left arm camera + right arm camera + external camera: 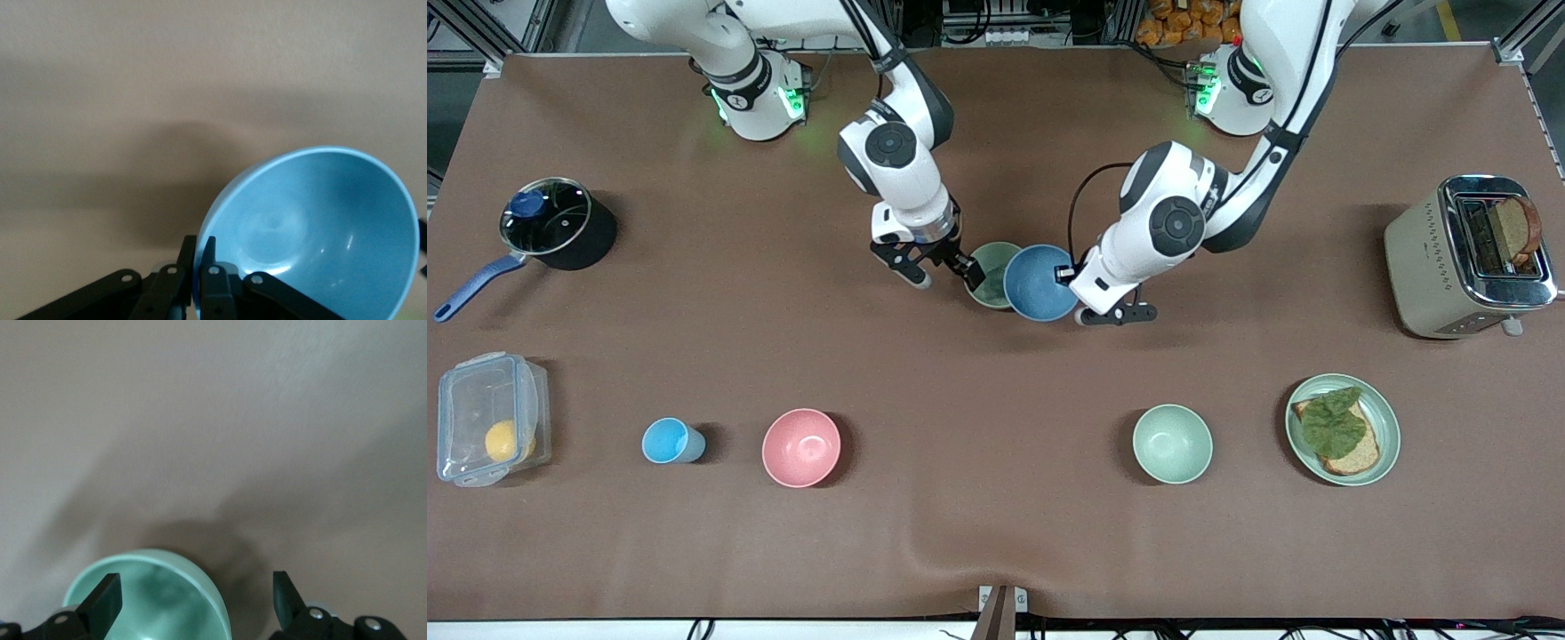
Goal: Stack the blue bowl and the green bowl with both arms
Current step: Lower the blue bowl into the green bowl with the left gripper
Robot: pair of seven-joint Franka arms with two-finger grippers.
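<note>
Holding the blue bowl [1040, 283] by its rim, the left hand [1069, 276] is clamped tight on the edge toward the left arm's end of the table, tilting the bowl so its opening shows to the front camera. That tilt looks chosen to slide it over the green bowl [990, 273], which it overlaps near the middle of the table [996, 533]; in the left wrist view the fingers [203, 270] pinch the bowl's rim with the wall between them. The right hand [935, 269] stands just beside the green bowl on the side toward the right arm's end, with its fingers spread wide; the right wrist view shows the fingertips [107, 597] apart, one over the bowl's rim and the other clear of it, gripping nothing, so the green bowl seems to have been set free to serve as the base of the stack. Whether the green bowl rests flat on the table, and whether the blue bowl is touching it or hanging just above, cannot be told, since the blue bowl covers part of its rim. Both wrist views cut off the bowls at the frame's edge, and the left hand itself is partly masked by its own wrist in the front view.
</note>
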